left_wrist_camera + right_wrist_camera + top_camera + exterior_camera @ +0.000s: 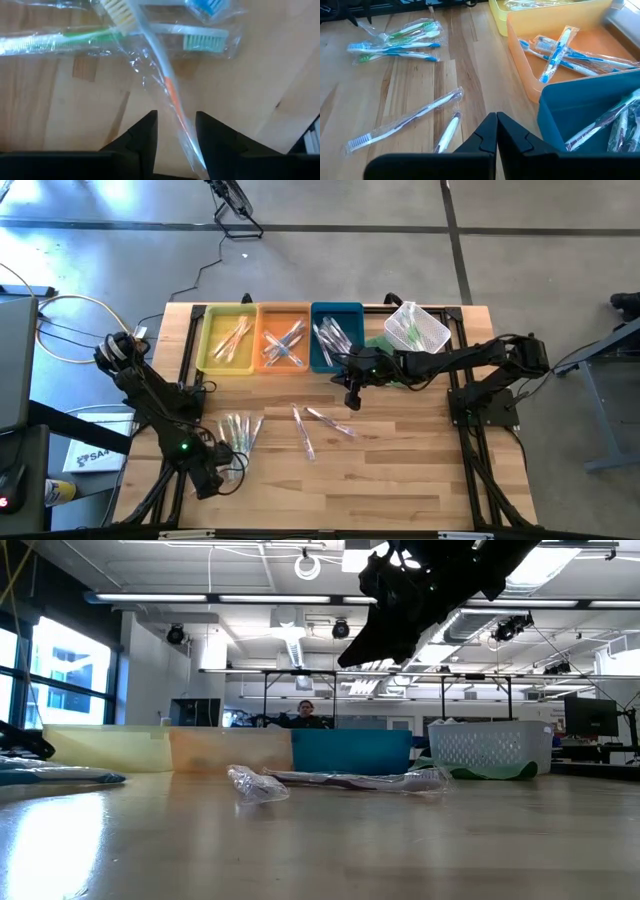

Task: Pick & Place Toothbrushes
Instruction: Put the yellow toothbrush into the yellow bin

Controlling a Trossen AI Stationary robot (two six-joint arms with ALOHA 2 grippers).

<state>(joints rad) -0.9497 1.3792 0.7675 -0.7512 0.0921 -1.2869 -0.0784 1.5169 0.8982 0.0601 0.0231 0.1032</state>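
A pale wooden bench stands on a grey workshop floor, with a yellow tray, an orange tray and a blue tray lined up along its far edge and a white mesh basket just beside the blue one. Each tray already carries some wrapped toothbrushes. More lie loose: a small pile near the left arm and a few scattered ones in the middle of the bench.

The left hand is low over the edge of that pile. Its fingers stand apart, straddling a toothbrush with an orange-marked handle in a clear wrapper; they do not look clamped on it yet. The right hand hovers above the bench beside the blue tray, clenched on nothing.

The step looks like a pick from the pile. To do it well, the left hand should close squarely on the rigid handle rather than on loose film, which would likely slip. The wrapper overlaps its green-handled neighbours, so a slow, straight lift seems wise, watching that none is dragged along. A grip toward the handle's middle should keep the brush from drooping on the way to a tray.
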